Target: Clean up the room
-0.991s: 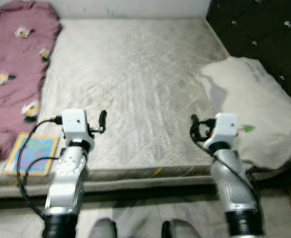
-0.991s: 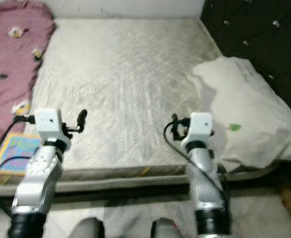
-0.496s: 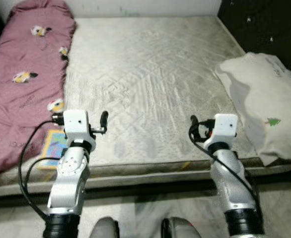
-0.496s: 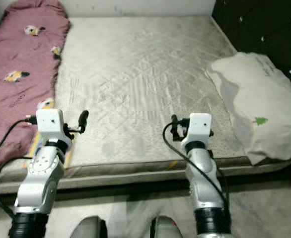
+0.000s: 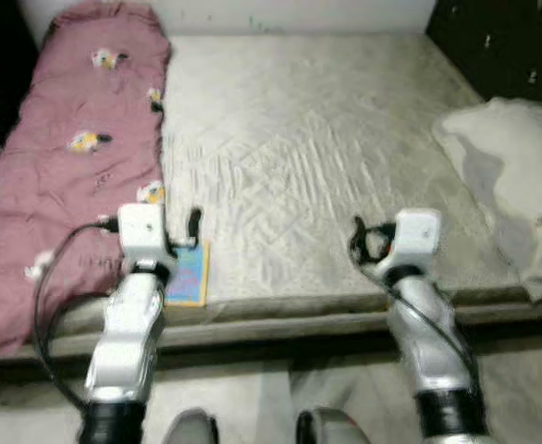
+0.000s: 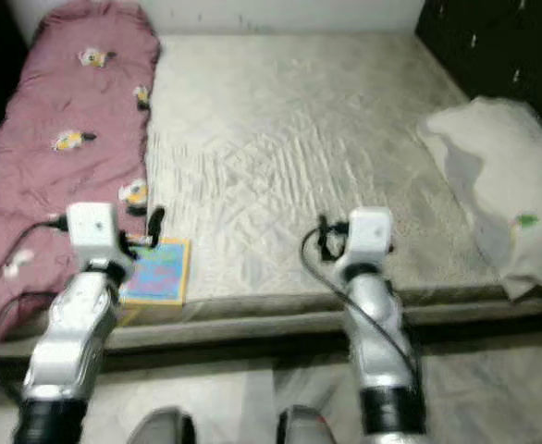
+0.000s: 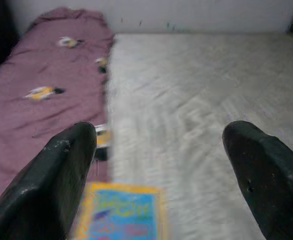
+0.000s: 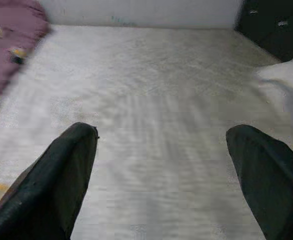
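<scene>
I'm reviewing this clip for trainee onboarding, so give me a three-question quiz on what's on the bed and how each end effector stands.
1. True or false: the left end effector is shut on the colourful book.
2. Which lies on the mattress on the robot's right side? A) white pillow B) pink blanket C) book
3. Fill in: the book lies at the mattress's front edge, beside the ____ blanket.

Key: 1 false, its fingers are open above the book; the right end effector is open too. 2 A. 3 pink.
</scene>
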`<state>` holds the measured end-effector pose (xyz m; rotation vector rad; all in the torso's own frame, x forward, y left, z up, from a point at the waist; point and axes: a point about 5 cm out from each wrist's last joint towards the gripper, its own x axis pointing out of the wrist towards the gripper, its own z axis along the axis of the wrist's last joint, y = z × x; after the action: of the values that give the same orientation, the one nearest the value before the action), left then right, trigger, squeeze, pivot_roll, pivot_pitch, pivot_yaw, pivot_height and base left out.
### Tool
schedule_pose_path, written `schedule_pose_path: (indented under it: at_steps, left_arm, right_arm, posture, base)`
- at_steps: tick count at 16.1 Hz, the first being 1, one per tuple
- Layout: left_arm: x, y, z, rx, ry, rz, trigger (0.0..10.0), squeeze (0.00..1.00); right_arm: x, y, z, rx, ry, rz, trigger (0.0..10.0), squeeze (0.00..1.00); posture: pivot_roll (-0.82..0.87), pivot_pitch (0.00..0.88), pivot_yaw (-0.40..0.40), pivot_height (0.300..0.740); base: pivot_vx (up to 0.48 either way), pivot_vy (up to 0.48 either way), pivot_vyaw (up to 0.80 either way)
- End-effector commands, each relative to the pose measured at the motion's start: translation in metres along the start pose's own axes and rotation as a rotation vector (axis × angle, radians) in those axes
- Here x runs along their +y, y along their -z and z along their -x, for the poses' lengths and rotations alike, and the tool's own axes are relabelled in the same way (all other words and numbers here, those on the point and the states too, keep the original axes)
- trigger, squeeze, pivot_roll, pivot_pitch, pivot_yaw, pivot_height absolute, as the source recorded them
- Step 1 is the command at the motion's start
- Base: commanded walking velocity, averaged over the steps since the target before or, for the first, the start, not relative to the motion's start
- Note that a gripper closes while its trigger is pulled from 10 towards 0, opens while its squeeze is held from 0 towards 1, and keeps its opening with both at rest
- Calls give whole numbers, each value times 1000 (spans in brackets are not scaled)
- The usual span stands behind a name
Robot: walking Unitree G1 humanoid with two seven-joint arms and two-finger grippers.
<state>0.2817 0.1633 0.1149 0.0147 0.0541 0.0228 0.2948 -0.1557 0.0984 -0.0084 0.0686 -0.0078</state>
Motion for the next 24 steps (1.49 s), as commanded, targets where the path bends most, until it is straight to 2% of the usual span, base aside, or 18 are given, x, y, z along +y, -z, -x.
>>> schedule_pose_path:
  at_steps: [1, 6, 20, 24]
  left_arm:
    - [1, -2, 0, -9, 0, 1, 10000, 0]
    - [-6, -7, 2, -47, 62, 7, 10000, 0]
    - [-9, -4, 2, -29, 71, 21, 10000, 0]
    - [-10, -3, 2, -25, 75, 33, 10000, 0]
  right_arm:
    - [0, -3, 0, -10, -3, 10, 10000, 0]
    - [-1, -2, -1, -6, -5, 19, 10000, 0]
    - [0, 2, 0, 7, -4, 32, 10000, 0]
    - [0, 3, -1, 12, -2, 34, 10000, 0]
  posture:
    - [-18, 90, -4, 740]
    - [-20, 89, -6, 740]
    - [-25, 102, -4, 740]
    - [-24, 104, -5, 740]
  base:
    - [0, 322, 0]
    - [112, 0, 0]
    - [309, 0, 0]
    - [0, 0, 0]
